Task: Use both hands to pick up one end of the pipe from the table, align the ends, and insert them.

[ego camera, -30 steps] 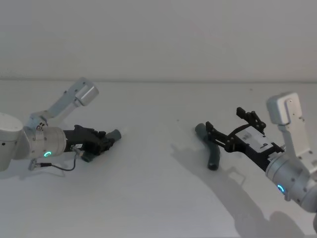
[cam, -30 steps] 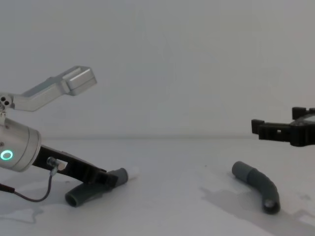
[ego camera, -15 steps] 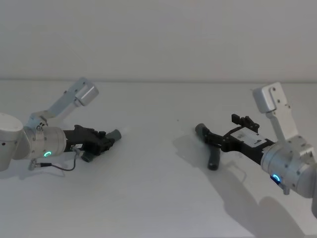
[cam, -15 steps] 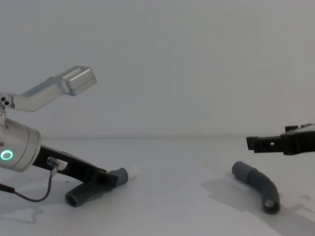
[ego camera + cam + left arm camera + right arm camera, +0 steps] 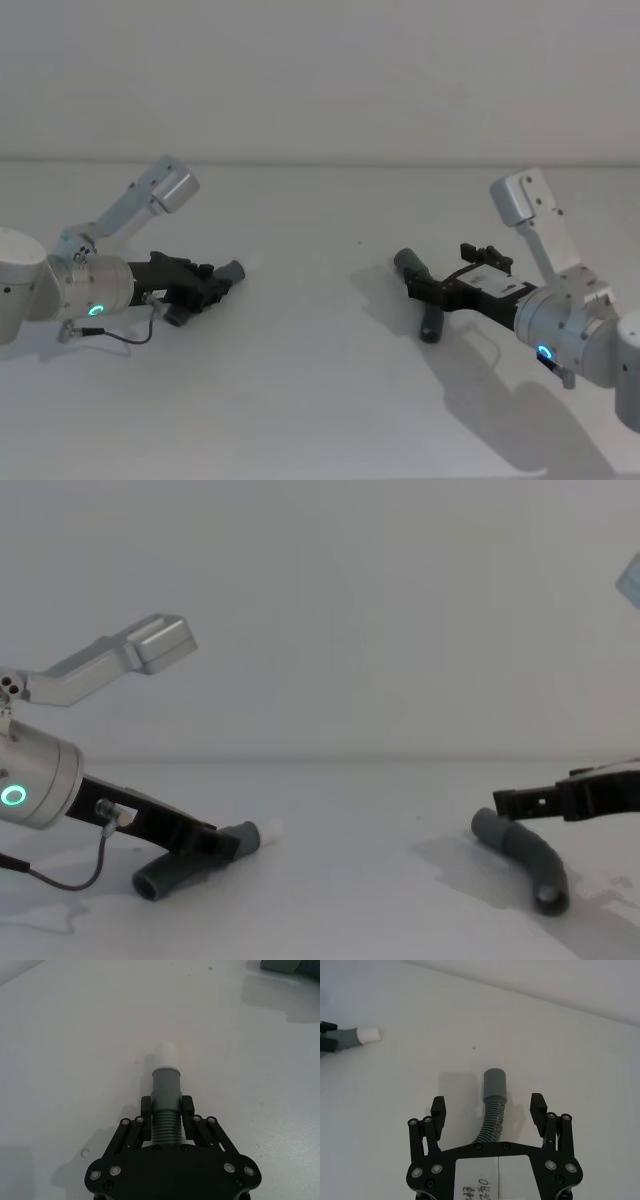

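Observation:
My left gripper (image 5: pixel 166 1110) is shut on the ribbed part of one pipe piece (image 5: pixel 166 1102), low on the white table (image 5: pixel 300 330) at the left. That piece's grey cuff with a white tip (image 5: pixel 262 833) points toward the middle, and its open ribbed end (image 5: pixel 150 884) rests on the table. The other pipe piece (image 5: pixel 425 300) lies on the table at the right, its plain grey socket (image 5: pixel 495 1083) aimed at the far side. My right gripper (image 5: pixel 489 1110) is open just above it, one finger (image 5: pixel 438 1111) on each side of the ribbed hose.
A thin black cable (image 5: pixel 70 875) loops down from my left wrist to its gripper. Bare white table (image 5: pixel 370 900) lies between the two pipe pieces. A plain pale wall stands behind the table.
My right gripper has come down and toward the middle, from well above the right pipe piece to straddling it, still open. The left gripper and its piece have not moved.

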